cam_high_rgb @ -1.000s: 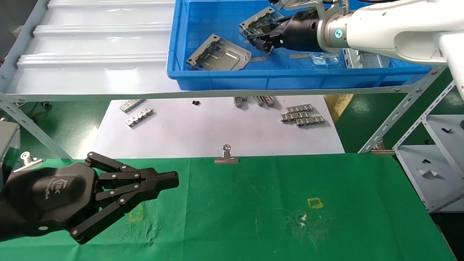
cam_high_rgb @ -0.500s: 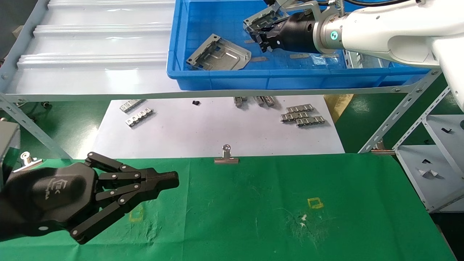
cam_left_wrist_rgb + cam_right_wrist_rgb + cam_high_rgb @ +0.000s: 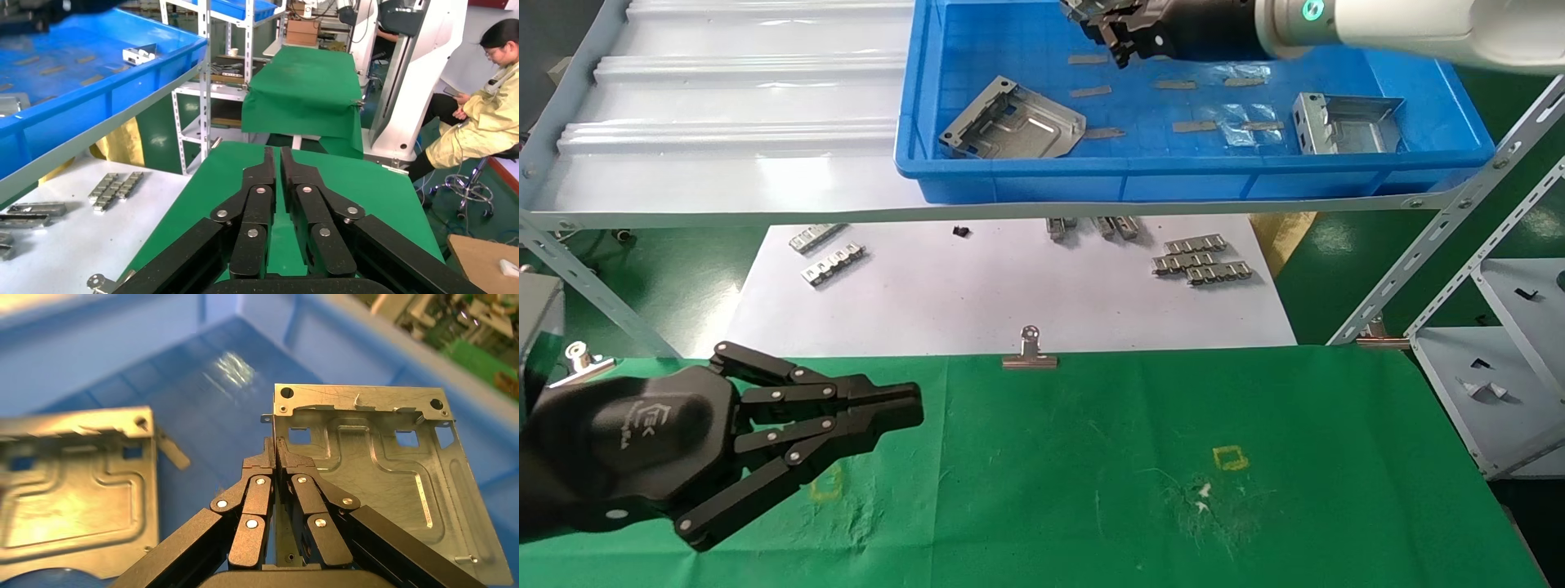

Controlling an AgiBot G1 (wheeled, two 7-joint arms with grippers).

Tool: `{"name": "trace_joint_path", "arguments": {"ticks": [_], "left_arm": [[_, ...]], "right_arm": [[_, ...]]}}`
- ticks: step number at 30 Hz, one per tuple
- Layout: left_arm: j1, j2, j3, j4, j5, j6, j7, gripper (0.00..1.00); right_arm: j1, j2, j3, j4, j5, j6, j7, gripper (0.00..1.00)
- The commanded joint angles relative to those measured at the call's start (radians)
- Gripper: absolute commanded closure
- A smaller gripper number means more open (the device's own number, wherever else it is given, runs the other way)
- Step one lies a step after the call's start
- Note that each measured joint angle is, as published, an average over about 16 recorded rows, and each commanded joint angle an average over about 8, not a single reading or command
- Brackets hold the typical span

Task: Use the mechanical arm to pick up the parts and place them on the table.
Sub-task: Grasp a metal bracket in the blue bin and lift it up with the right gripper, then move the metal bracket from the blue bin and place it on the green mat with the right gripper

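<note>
Right gripper (image 3: pixel 276 454): top centre of head view, above blue bin (image 3: pixel 1173 175), fingers clamped on one part (image 3: pixel 379 478) by its edge, apparently for carrying to the table (image 3: pixel 1254 523). A second part (image 3: pixel 1013 122) lies in the bin. Left gripper (image 3: pixel 903 406): lower left, fingers together, idle.

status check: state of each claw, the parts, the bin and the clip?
Right claw: shut on held part, raised over the bin.
Held part: gripped at one edge, off the bin floor.
Left claw: shut, empty, over the green table.
Two parts: lying in the blue bin.
Binder clip: clamped on the cloth edge.
</note>
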Motion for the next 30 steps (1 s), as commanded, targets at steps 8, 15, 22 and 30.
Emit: {"name": "trace_joint_path", "arguments": {"ticks": [8,15,22,30], "left_arm": [[0.0,0.0,0.0,0.0,0.0,0.0,0.0,0.0],[0.0,0.0,0.0,0.0,0.0,0.0,0.0,0.0],[0.0,0.0,0.0,0.0,0.0,0.0,0.0,0.0],[0.0,0.0,0.0,0.0,0.0,0.0,0.0,0.0]], "right_arm": [[0.106,0.102,0.004,0.001,0.032,-0.332,-0.124,1.0],[0.17,0.187,-0.014,0.027,0.046,-0.657,-0.238,1.0],[0.14,0.297,-0.104,0.213,0.144,-0.725,-0.272,1.0],[0.102,0.506,-0.269,0.573,0.365,-0.713,-0.16,1.0]]}}
